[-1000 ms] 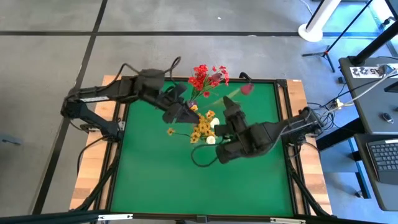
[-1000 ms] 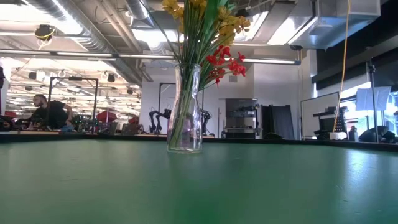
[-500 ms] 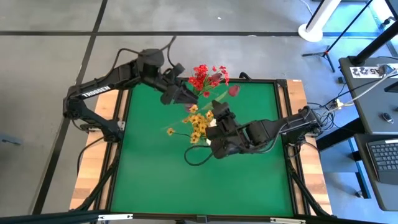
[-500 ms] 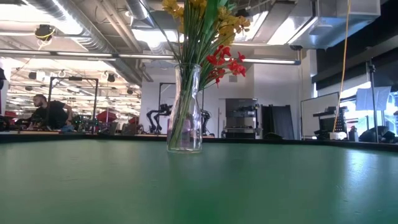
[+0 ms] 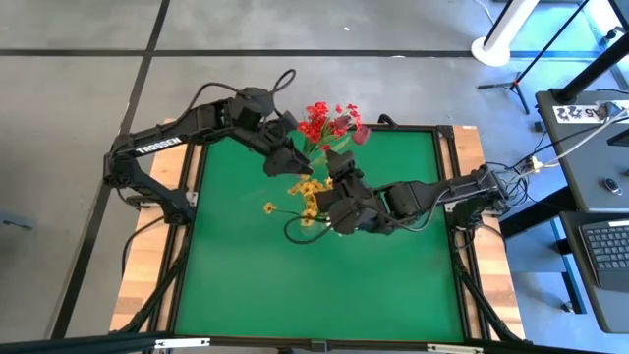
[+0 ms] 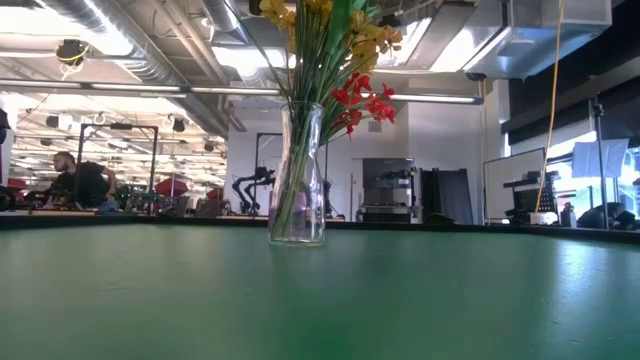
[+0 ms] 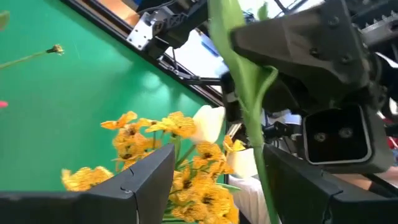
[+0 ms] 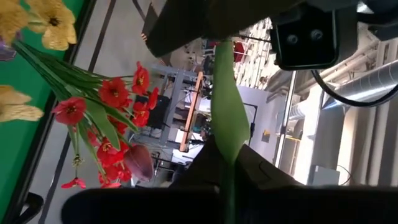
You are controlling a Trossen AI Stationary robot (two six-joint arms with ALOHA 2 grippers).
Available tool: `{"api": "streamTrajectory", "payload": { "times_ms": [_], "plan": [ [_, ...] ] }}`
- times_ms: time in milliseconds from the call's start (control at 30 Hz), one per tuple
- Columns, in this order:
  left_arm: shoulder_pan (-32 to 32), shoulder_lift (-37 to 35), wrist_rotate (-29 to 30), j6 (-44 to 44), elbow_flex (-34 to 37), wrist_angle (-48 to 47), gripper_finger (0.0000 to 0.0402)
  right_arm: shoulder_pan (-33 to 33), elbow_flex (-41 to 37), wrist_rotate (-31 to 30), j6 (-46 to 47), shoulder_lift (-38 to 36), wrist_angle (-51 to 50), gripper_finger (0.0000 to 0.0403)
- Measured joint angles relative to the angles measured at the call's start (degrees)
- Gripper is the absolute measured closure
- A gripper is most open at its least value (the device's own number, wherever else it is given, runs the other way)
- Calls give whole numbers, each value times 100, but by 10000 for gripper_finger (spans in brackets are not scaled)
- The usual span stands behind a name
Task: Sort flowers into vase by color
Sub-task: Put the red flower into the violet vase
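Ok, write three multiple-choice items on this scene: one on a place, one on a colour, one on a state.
1. Where do the two grippers meet?
A. Above the bouquet at the table's far edge
B. Over the near left corner
C. Off the table

2. What colour is the table surface?
A. Blue
B. Green
C. White

3. How does the glass vase stand?
A. Tipped over
B. Upside down
C. Upright, holding stems

Answers:
1 A: the left gripper and right gripper converge by the red flowers and yellow flowers.
2 B: the mat is green.
3 C: the low view shows it upright.
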State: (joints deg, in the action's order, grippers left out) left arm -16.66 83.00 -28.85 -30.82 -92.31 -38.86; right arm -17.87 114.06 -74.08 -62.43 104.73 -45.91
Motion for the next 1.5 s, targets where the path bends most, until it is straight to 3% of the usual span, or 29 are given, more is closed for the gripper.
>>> {"api": "streamTrajectory", "payload": {
  "times_ms": [1100, 1500],
  "plan": [
    [72, -4, 223, 226, 0, 36, 168, -11, -208, 266, -116, 24, 144, 398],
    [171, -9, 285, 442, 0, -147, 250, -11, -208, 270, -111, 28, 144, 398]
  ]
}}
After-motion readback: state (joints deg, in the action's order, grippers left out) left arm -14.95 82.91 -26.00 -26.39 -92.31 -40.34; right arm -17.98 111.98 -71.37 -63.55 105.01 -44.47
